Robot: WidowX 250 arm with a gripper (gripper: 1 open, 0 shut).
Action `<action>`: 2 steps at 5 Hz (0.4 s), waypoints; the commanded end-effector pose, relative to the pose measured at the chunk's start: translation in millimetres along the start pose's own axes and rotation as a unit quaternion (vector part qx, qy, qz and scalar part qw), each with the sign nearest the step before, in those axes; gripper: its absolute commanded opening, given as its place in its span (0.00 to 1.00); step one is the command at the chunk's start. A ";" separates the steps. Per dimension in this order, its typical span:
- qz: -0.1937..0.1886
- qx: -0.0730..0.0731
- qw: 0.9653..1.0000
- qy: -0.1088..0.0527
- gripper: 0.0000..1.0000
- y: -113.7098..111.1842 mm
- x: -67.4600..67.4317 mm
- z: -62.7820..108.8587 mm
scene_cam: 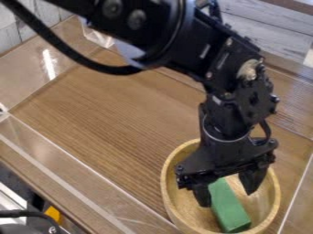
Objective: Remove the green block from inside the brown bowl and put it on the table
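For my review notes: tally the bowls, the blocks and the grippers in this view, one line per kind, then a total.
Bowls: 1, the brown bowl
Blocks: 1, the green block, inside the bowl
Grippers: 1, the black gripper, open above the block
Total: 3
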State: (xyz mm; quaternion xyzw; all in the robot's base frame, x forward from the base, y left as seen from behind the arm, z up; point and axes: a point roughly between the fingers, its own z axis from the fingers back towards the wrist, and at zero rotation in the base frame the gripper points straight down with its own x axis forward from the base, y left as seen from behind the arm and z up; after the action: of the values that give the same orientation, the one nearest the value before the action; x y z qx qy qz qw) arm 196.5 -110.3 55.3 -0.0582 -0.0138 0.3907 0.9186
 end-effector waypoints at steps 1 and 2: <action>-0.009 -0.018 1.000 -0.014 1.00 -8.0 -0.6 11.3; -0.011 -0.016 1.000 -0.020 1.00 -10.1 0.5 13.0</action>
State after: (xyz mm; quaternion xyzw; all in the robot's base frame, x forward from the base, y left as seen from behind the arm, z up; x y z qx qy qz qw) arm 196.5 -109.9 57.8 -0.0454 -0.0220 0.3877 0.9204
